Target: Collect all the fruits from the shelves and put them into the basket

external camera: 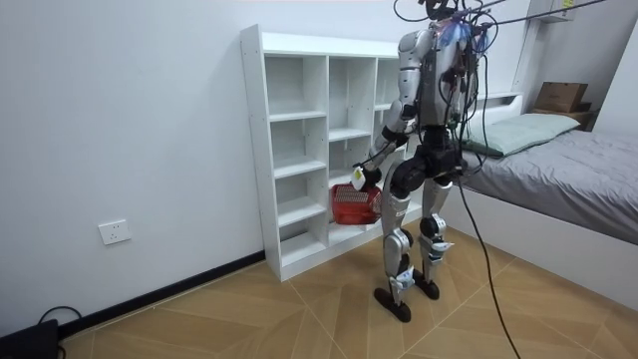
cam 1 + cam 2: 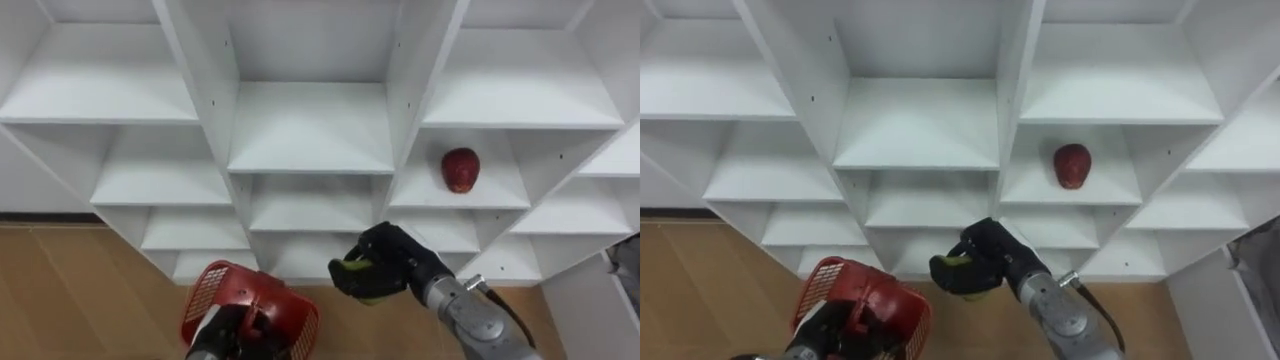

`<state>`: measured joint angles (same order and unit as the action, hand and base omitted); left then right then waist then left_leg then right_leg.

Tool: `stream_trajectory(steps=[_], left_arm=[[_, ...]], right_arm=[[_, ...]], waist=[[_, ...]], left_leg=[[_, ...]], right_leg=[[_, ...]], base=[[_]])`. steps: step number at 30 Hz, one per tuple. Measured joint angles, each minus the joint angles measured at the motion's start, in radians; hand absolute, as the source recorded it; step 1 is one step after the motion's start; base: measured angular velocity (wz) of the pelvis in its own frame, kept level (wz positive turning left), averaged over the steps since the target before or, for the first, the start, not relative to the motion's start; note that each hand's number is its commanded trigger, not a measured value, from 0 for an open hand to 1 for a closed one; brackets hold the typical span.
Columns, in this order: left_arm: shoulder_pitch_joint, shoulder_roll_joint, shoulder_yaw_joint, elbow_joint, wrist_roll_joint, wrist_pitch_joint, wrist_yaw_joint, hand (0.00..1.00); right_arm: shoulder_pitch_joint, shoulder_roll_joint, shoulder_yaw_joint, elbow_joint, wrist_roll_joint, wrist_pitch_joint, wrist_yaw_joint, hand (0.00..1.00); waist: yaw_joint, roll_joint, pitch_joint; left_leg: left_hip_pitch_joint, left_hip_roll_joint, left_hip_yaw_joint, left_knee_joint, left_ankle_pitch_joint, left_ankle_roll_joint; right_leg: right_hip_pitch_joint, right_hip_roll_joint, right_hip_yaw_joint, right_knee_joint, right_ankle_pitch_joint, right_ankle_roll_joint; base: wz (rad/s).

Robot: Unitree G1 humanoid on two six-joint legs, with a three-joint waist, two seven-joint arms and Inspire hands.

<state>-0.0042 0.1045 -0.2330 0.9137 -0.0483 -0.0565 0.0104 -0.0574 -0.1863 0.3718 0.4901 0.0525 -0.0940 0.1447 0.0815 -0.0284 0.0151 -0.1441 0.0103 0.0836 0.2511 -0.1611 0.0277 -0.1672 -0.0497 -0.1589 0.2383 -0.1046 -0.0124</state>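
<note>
Left eye view: the right hand (image 2: 388, 262) is clamped round a yellow-green fruit (image 2: 354, 267). The strip of it that shows lies crosswise, its ends hidden by fingers. A red apple (image 2: 461, 169) sits upright on a right-column shelf of the white closet (image 2: 310, 130). The left hand (image 2: 222, 337) grips a tilted red basket (image 2: 268, 300)

Room view: the robot stands facing the closet, fruit just above the basket

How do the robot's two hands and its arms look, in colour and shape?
The right hand is black and shaped like a human hand. Behind it comes a round silver-grey metal wrist and forearm, with a dark cable along it. The left hand is dark too, on a grey forearm.
</note>
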Motion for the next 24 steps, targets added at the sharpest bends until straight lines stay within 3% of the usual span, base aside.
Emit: stream_trajectory(steps=[6,10,16,20,24], left_arm=[[-0.003,-0.001,-0.027,-0.038,-0.041,-0.031,0.0,1.0],[-0.007,-0.002,-0.052,-0.072,-0.063,-0.062,-0.004,1.0],[-0.007,-0.006,-0.105,-0.09,-0.08,-0.064,-0.024,1.0],[-0.009,-0.019,-0.106,-0.089,-0.079,-0.064,-0.047,1.0],[-0.009,-0.018,-0.106,-0.088,-0.08,-0.064,-0.065,1.0]], right_arm=[[0.004,0.038,-0.001,0.044,-0.001,-0.01,0.001,1.0],[0.004,0.04,-0.001,0.055,0.001,-0.019,-0.002,1.0],[0.004,0.039,-0.001,0.114,0.004,-0.021,-0.022,1.0],[0.004,0.038,-0.001,0.137,0.001,-0.021,-0.025,1.0],[0.003,0.038,-0.004,0.149,0.0,-0.021,-0.025,1.0]], waist=[[-0.028,0.002,0.0007],[-0.031,0.005,0.0001],[-0.033,0.019,0.0009],[-0.04,0.044,0.001],[-0.049,0.053,0.0026]], left_leg=[[-0.015,0.0,0.001,0.001,-0.001,0.002],[-0.03,0.002,0.012,0.002,-0.002,0.003],[-0.038,0.007,0.034,0.002,-0.006,0.004],[-0.035,0.011,0.055,0.002,-0.011,0.003],[-0.035,0.014,0.079,0.0,-0.012,0.002]], right_leg=[[-0.018,0.0,0.005,0.006,0.0,0.001],[-0.037,0.0,0.012,0.009,0.001,0.002],[-0.061,0.003,0.036,0.019,0.001,0.002],[-0.068,0.008,0.057,0.023,0.001,0.002],[-0.089,0.015,0.08,0.039,0.001,0.001]], base=[[0.0],[-0.06],[-0.12],[-0.17],[-0.18]])
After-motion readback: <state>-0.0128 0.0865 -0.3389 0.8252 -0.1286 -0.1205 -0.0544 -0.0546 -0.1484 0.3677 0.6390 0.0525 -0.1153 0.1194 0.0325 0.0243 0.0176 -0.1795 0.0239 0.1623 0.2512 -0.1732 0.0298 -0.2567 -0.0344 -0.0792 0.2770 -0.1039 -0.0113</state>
